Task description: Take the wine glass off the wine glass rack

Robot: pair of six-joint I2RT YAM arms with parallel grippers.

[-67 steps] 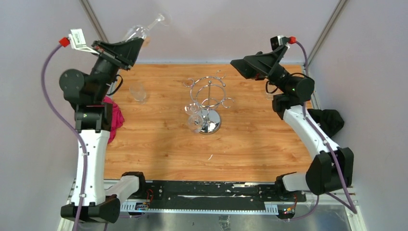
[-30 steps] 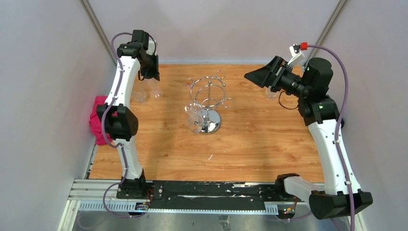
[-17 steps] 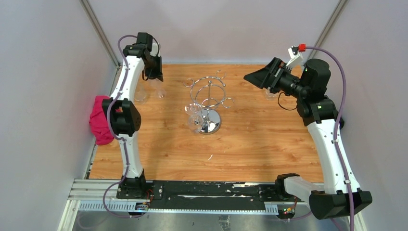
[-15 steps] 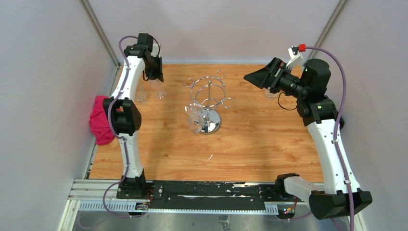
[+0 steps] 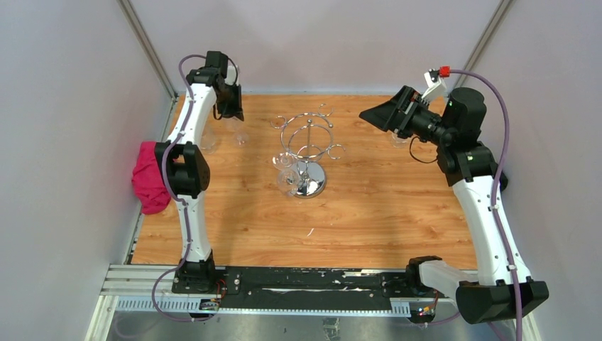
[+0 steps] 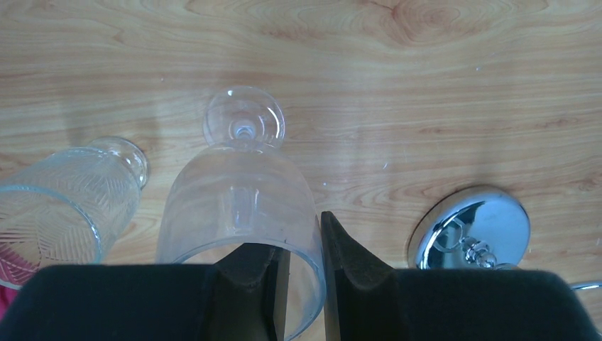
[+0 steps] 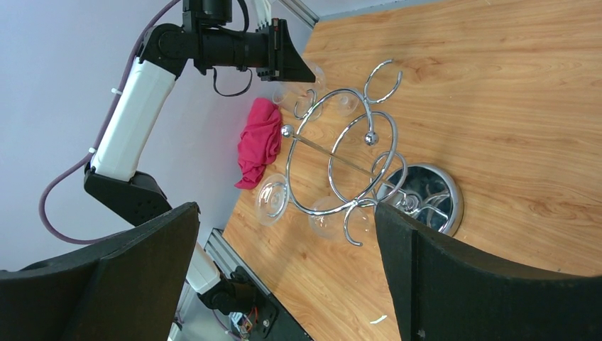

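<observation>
1. The wine glass (image 6: pixel 238 192) in hand is off the wine glass rack (image 5: pixel 311 183). Nearer than it, one hanging glass sits on the rack's near-left loop, and it looks empty.
2. The rack stands in the middle of the table (image 5: pixel 369 213), its round chrome base flat on the wood.
3. At the far right, the right gripper (image 7: pixel 286 209) hovers above the table facing the rack. Its jaws are spread wide and hold nothing.
4. At the far left, the left gripper (image 6: pixel 302 238) pinches the wine glass by the rim of its bowl, one finger inside and one outside. The glass is upright and empty, with its foot towards the wood. Whether the foot touches the table cannot be told.
5. The step in hand looks like setting the glass down. It would go best by keeping the stem vertical and lowering until the foot lies flat. The jaws should then ease apart and rise straight, so the inner finger clears the rim without tipping the glass.
6. Just left of the wine glass stands an empty patterned tumbler (image 6: pixel 67 195), apart from it. Drifting left would risk a knock.
</observation>
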